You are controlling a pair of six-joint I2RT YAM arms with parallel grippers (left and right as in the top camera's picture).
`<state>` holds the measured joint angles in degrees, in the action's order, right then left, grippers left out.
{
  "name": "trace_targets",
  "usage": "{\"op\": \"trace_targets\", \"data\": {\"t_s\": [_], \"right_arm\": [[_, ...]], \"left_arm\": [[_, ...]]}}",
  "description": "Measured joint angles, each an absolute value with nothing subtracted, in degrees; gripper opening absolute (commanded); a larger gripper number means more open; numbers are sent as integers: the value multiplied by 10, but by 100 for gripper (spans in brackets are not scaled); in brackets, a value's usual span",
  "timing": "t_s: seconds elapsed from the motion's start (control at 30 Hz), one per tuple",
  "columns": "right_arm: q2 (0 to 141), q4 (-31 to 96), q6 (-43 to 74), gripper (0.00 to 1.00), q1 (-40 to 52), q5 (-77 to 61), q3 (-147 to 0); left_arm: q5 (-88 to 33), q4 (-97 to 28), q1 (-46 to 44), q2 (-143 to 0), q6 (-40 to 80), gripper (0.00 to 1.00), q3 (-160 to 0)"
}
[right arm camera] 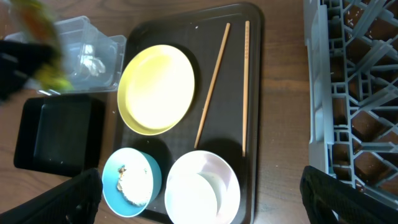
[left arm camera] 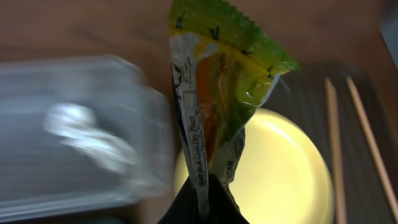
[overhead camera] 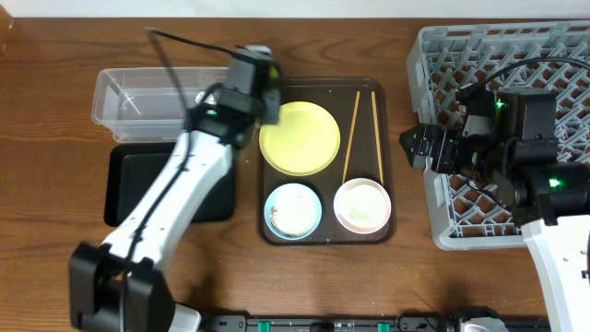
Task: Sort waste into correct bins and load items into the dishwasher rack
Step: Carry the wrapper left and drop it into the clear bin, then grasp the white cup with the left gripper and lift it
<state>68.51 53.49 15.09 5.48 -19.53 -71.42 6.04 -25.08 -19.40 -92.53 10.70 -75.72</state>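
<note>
Everything sits on a brown wooden tabletop (overhead camera: pixel 55 55); the left gripper (left arm camera: pixel 202 200) is squeezed tight on one end of the snack wrapper (left arm camera: pixel 217 81), which sticks out past it; the wrapper looks very light, thin, crinkly and slippery, so a firm pinch on a flat edge seems best; it is over the edge of the yellow plate (left arm camera: pixel 280 180), near the clear tub (left arm camera: pixel 74 137); the right gripper (overhead camera: pixel 412 148) is spread wide, empty.

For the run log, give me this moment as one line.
left gripper: shut on snack wrapper near clear tub | right gripper: open by rack | yellow plate on brown tray
</note>
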Motion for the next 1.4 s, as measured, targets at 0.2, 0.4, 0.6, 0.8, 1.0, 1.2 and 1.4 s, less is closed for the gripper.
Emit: {"op": "trace_targets", "data": {"t_s": [0.2,0.4,0.6,0.8,1.0,1.2,1.4], "right_arm": [[685,536,151,99,55,-195,-714],[685,543,151,99,55,-195,-714],[685,546,151,99,55,-195,-714],[685,546,151,99,55,-195,-714],[685,546,151,99,55,-189,-714],[685,546,153,99,55,-178,-714],[685,546,168,99,55,-172,-714]], "left_arm": [[126,-230,-115,-965,108,50,-761],[128,-241,-97,-1025,91,67,-757],[43,-302,-129,-945,84,75,-757],[-15,-380,-199,-815,85,75,-757],[-51,-453,-292,-777,86,67,-758],[-74,-459,-394,-829,111,61,-758],[-79,-432,-467,-926,168,57,-757]]}}
